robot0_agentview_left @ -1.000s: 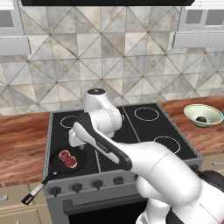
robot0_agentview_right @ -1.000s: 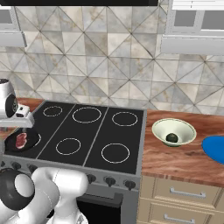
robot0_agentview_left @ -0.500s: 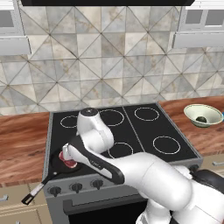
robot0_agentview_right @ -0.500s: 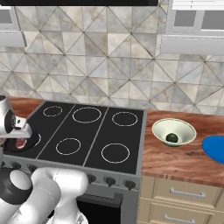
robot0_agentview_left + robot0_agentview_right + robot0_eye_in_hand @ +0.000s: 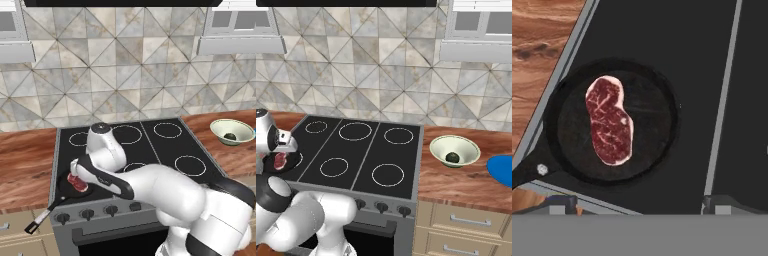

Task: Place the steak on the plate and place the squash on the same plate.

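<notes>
The steak (image 5: 609,120), red with a whitish fat edge, lies flat in the black frying pan (image 5: 657,120) on the stove's front left burner. My gripper (image 5: 639,204) hangs above the pan, open, its two fingertips (image 5: 562,202) spread wide and touching nothing. From the left base view the hand sits just over the steak (image 5: 77,183). The dark green squash (image 5: 452,158) rests inside the pale bowl (image 5: 468,146) on the right counter. The blue plate (image 5: 502,170) lies on the counter right of the bowl, cut off by the picture's edge.
The pan's handle (image 5: 39,221) sticks out past the stove's front left corner. Wooden counter (image 5: 25,160) flanks the black stove (image 5: 381,150) on both sides. A tiled wall and cabinets stand behind.
The arm has swung left and down from the middle of the stove. The hand now hangs low over the pan with the steak.
</notes>
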Controlling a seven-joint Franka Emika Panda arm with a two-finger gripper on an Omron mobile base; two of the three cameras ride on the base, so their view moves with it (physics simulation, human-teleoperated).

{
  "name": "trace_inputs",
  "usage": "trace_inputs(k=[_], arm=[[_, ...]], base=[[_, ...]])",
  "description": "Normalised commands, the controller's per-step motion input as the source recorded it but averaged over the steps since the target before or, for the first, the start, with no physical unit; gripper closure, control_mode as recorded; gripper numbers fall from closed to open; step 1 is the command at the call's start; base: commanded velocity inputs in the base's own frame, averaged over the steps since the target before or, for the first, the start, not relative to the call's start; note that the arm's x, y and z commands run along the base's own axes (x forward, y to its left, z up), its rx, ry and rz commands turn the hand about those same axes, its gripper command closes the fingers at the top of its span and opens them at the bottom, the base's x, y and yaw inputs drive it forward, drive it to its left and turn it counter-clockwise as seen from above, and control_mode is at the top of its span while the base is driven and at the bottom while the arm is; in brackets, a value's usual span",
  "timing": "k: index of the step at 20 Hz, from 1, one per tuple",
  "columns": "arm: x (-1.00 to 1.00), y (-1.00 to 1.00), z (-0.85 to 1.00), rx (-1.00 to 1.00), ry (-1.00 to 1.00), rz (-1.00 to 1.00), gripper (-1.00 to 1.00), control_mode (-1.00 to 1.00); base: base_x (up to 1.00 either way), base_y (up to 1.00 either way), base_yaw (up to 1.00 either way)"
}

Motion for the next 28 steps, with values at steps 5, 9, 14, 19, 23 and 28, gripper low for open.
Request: trace_inputs(k=[5,9,14,19,23,28], arm=[[0.46,0.11,-0.14,0.00,-0.05,0.00,-1.00,-1.00],[0.01,0.21,-0.24,0.00,0.00,0.00,-1.00,-1.00],[0.00,0.28,-0.27,0.00,0.00,0.00,-1.00,-1.00],[0.00,0.19,-0.10,0.00,0.00,0.00,-1.00,-1.00],[0.01,0.06,-0.06,0.00,0.00,0.00,-1.00,-1.00],[0.08,0.03,-0.25,0.00,0.00,0.00,-1.00,-1.00]], base=[[0.00,0.00,0.00],[0.00,0.00,0.00],[0.00,0.00,0.00],[0.00,0.00,0.00],[0.00,0.00,0.00],[0.00,0.00,0.00]])
